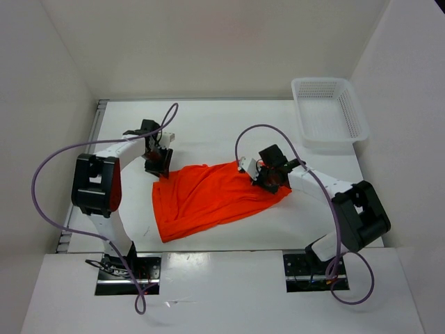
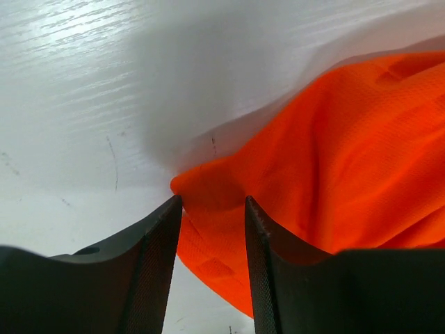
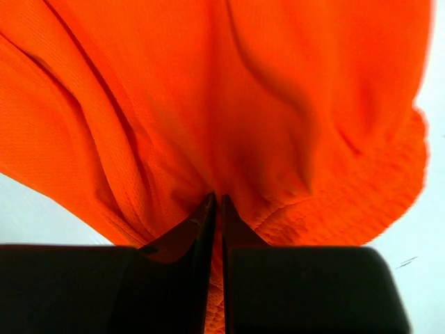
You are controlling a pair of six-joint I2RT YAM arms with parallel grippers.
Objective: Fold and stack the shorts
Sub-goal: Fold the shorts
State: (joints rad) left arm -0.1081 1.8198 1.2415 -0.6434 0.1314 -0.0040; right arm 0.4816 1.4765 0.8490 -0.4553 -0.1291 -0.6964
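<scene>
I judge no fold made: the shorts (image 1: 208, 198) lie rumpled on the worktop (image 1: 208, 129), my right hand (image 3: 216, 209) clenched on their edge, my left hand (image 2: 212, 209) released astride a corner.

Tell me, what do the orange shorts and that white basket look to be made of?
The shorts look like soft, matte mesh-knit fabric: fine dotted texture, loose folds. The basket looks like stiff white plastic, with perforated grid walls.
</scene>
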